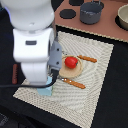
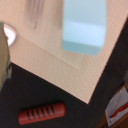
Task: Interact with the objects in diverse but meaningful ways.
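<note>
My arm fills the exterior view's left, bent low over the near corner of the woven placemat that carries most of the things. My pincer is buried behind my own wrist there, and the wrist view shows no fingertips, so I cannot tell whether it is released or clenched. Beyond the mat's far edge, on the brown stovetop board, the grey pot stands untouched. Near the mat's middle a tan round plate holds the red tomato, with one orange stick at its far side and another at its near side. The light-blue block lies on the mat close under my wrist; a brown sausage lies off the mat's left edge on the dark table. I judge a move on the block is in hand, nothing yet settled.
</note>
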Controlling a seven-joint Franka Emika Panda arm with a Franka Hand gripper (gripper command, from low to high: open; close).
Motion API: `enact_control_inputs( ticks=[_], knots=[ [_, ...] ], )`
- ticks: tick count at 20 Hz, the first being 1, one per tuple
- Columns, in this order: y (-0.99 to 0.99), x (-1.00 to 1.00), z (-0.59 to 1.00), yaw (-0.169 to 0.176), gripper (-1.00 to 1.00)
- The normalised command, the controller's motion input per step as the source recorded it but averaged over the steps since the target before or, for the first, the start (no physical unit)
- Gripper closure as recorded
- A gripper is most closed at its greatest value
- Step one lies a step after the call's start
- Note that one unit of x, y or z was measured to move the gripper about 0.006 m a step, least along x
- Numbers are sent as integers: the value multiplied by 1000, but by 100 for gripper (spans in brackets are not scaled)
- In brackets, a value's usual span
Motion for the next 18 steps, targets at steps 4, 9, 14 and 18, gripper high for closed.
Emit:
enact_control_inputs(
  ticks=[4,9,14,18],
  knots=[
    [343,-373,-157,-65,-100],
    [26,-510,-109,-211,-100],
    [27,-547,-114,-197,-100],
    [371,-714,-101,-99,-100]
  ],
)
